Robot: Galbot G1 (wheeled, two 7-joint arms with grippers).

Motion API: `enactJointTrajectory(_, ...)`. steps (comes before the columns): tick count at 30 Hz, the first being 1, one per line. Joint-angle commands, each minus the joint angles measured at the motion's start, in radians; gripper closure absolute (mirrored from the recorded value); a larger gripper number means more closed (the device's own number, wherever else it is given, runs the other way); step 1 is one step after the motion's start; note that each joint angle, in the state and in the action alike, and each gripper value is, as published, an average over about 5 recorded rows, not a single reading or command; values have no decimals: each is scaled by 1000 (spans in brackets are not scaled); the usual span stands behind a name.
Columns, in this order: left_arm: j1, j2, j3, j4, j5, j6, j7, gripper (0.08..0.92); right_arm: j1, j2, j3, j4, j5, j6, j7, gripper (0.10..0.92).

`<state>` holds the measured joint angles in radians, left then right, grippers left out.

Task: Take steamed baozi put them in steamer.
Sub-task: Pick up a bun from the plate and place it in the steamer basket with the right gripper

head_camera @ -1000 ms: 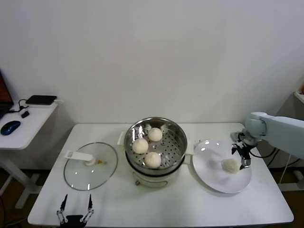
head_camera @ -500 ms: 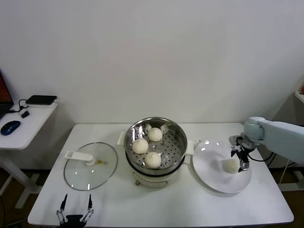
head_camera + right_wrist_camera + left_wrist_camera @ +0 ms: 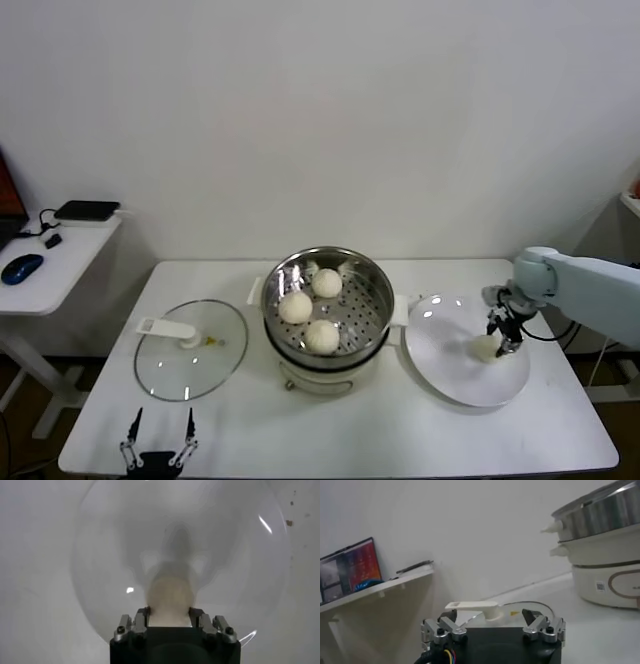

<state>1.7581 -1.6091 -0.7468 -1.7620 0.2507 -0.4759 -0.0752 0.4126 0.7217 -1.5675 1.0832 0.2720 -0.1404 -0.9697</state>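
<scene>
Three off-white baozi lie in the shiny steel steamer at the table's middle. A fourth baozi rests on the round white plate to the steamer's right. My right gripper is down on this baozi. In the right wrist view its fingers press both sides of the baozi, which still sits on the plate. My left gripper is open and empty, parked at the table's front left; it also shows in the left wrist view.
A flat glass lid with a white handle lies left of the steamer, seen too in the left wrist view. A side desk with a mouse stands far left. The table's right edge is close to the plate.
My right gripper has moved down and slightly left onto the baozi on the plate, and its fingers have come in on it. The left arm has not moved.
</scene>
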Motion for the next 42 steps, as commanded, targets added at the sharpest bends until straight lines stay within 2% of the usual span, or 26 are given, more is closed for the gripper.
enactJointTrajectory(1, -1, -49, 4, -4, 3, 1, 0, 177, 292, 6, -219, 107, 148, 3, -30, 470)
enactJointTrajectory(10, -3, -49, 9, 0, 1, -4, -1, 177, 684, 113, -418, 291, 401, -36, -57, 467)
enactJointTrajectory(21, -5, -49, 0, -7, -7, -1, 0, 177, 795, 247, -353, 358, 591, -93, -65, 465)
enactJointTrajectory(32, -10, -49, -6, -11, -23, 6, 3, 177, 578, 383, -194, 340, 598, -177, 24, 464)
enactJointTrajectory(42, -12, -49, -15, -1, -28, 6, 3, 177, 408, 398, -160, 287, 496, -194, 85, 455)
